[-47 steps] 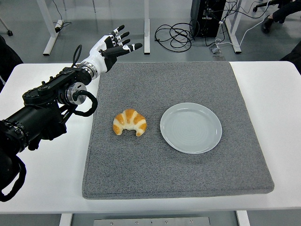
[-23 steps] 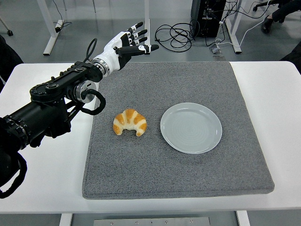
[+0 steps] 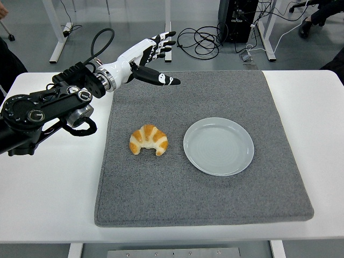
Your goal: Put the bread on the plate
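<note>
White table [image 3: 48, 204] w/ grey mat [image 3: 215, 209] covering its middle. On the mat, approx. centre-left, lies the bread [image 3: 148, 140], a croissant, ends pointing toward the near edge. Just right of it, not touching, sits the plate [image 3: 218, 146], pale grey, nothing on it. Left arm [image 3: 48, 107] comes in from the left edge over the table, reaching toward the mat's far-left corner. Left hand [image 3: 146, 58] hovers above that far edge, well apart from the bread; fingers spread and straight, thumb pointing right, holding nothing. Beyond the table: floor w/ cables [image 3: 201, 40] & desk legs.
</note>
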Robot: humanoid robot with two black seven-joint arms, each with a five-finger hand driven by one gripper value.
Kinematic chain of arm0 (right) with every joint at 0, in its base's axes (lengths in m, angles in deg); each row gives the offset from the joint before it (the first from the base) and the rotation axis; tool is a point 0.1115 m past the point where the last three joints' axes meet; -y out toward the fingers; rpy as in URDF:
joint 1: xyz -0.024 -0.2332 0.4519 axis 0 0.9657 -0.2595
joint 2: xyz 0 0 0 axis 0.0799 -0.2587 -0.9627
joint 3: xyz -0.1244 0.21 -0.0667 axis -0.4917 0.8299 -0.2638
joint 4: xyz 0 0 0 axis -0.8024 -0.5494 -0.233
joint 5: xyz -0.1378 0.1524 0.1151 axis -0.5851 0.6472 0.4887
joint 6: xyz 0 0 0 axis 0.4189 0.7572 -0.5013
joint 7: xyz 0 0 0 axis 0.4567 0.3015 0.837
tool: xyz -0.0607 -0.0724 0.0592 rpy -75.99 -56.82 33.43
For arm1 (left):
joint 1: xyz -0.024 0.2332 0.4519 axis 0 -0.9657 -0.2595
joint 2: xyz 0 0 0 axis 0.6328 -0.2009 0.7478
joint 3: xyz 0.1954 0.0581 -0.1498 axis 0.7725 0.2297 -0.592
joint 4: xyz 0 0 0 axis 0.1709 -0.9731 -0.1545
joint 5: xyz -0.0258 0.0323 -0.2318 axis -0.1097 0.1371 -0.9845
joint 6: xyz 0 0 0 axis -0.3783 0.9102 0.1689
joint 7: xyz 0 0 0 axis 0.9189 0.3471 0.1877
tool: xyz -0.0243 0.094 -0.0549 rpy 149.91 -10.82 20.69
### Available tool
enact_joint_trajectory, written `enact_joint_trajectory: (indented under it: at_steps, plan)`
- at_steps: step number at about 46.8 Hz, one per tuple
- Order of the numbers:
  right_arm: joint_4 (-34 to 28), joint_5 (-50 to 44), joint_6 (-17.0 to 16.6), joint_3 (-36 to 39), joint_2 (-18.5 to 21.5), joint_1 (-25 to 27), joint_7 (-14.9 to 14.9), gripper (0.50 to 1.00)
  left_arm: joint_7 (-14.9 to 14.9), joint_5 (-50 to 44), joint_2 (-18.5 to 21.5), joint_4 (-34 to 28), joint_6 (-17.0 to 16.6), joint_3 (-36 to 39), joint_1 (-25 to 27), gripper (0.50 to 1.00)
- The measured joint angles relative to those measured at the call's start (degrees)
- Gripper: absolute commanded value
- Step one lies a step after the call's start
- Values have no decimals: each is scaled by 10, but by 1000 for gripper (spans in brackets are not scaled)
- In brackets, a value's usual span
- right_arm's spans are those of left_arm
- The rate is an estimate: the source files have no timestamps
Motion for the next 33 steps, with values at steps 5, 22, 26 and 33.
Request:
enact_joint_trajectory:
  at_steps: [5,22,26,33]
  plan:
    - [0,0,0,0,0,0,0,1000,-1,27,45,-67,-3,17,5,984]
    - [0,0,0,0,0,0,0,1000,14,185,139,-190,-13,138,46,980]
    - [0,0,0,0,0,0,0,1000,14,223,149,-192,-13,162,54,980]
    - [0,0,0,0,0,0,0,1000,22,244,150,-191,-15,175,54,980]
